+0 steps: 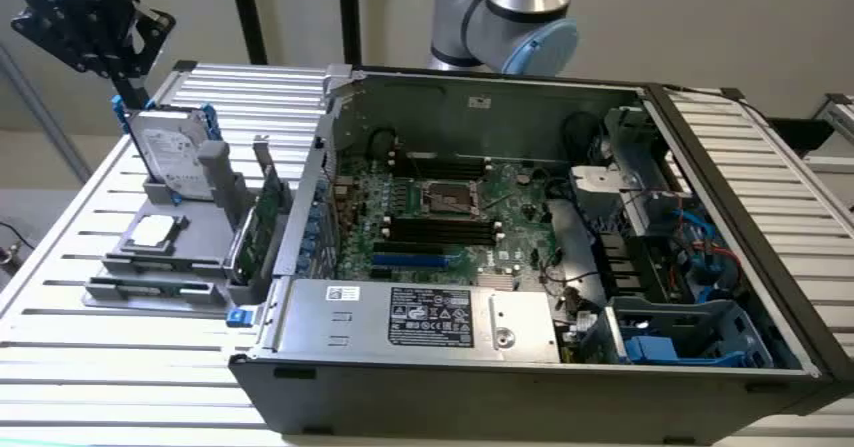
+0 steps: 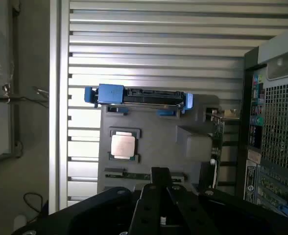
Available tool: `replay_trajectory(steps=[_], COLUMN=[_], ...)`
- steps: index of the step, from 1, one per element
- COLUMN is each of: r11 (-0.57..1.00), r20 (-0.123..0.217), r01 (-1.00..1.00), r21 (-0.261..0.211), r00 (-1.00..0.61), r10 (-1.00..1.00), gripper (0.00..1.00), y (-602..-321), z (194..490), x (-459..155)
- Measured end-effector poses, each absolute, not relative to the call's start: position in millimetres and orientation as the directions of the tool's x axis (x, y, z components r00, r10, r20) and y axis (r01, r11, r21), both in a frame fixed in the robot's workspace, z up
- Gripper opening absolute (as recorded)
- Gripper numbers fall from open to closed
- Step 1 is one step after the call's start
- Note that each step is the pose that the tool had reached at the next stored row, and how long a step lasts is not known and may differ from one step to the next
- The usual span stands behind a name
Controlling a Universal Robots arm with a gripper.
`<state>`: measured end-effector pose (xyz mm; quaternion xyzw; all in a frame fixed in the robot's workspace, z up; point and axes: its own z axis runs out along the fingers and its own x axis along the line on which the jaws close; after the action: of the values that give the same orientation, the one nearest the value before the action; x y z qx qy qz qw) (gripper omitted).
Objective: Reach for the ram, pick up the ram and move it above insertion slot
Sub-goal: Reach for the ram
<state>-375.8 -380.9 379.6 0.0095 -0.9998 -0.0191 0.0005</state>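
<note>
The ram (image 2: 129, 175) is a thin green stick lying in a slot of the grey parts holder (image 2: 154, 132), at its end farthest from the hard drive. In the exterior view the ram (image 1: 150, 288) is a dark strip at the holder's near end. My gripper (image 1: 132, 97) hangs high above the holder's near part, almost over the ram. In the wrist view its black fingertips (image 2: 159, 171) meet with nothing between them. The black memory slots (image 1: 441, 230) lie on the motherboard inside the open computer case (image 1: 534, 347).
A silver hard drive (image 1: 180, 152) with blue clips stands upright in the holder. A processor chip (image 1: 154, 229) lies flat beside it, and a wide green expansion card (image 1: 259, 217) stands on edge next to the case wall. Everything rests on a ribbed aluminium table (image 1: 120, 367).
</note>
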Motion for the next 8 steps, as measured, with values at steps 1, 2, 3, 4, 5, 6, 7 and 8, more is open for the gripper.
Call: replay_trajectory(steps=[1,2,3,4,5,6,7,8], r11=[0.999,0.999,0.999,0.999,0.999,0.999,0.999,0.999], r20=[0.001,0.001,0.001,0.0,0.0,0.0,0.001,0.0], r01=[-0.019,-0.019,-0.019,-0.019,-0.019,-0.019,-0.019,-0.019], r21=[0.038,0.038,0.038,0.038,0.038,0.038,0.038,0.038], r00=[-1.0,-1.0,-1.0,-1.0,-1.0,-1.0,-1.0,-1.0], r10=[-0.019,-0.019,-0.019,-0.019,-0.019,-0.019,-0.019,-0.019], gripper=[0.1,0.1,0.1,0.1,0.1,0.1,0.1,0.1], y=[-380.9,-380.9,-380.9,-380.9,-380.9,-380.9,-380.9,-380.9], z=[379.7,379.7,379.7,379.7,379.7,379.7,379.8,379.8], x=[-375.8,-375.8,-375.8,-375.8,-375.8,-375.8,-375.8,-375.8])
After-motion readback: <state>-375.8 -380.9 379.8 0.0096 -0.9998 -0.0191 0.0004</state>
